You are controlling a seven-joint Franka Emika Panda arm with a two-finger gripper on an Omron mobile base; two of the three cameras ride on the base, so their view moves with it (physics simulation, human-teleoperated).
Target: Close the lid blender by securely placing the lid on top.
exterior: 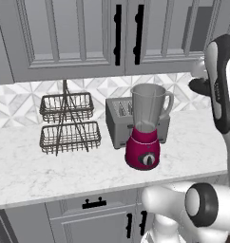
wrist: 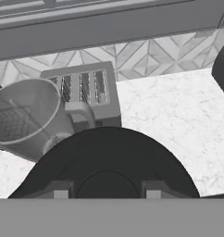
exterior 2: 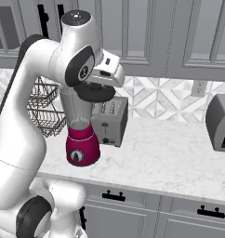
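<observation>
Blender (exterior: 146,124) jar open, below-left of lid (wrist: 107,164)-clamping hand (exterior 2: 98,90).

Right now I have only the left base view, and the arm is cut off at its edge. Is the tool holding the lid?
Observer: Yes. In the hand view the tool is shut on the black lid.
Operator: Is it over the jar?
Observer: Not yet. In the hand view the jar's open mouth lies off to the lid's left.
Operator: Anything further right on the counter?
Observer: A grey appliance stands there in the right base view, well clear of the blender.
</observation>
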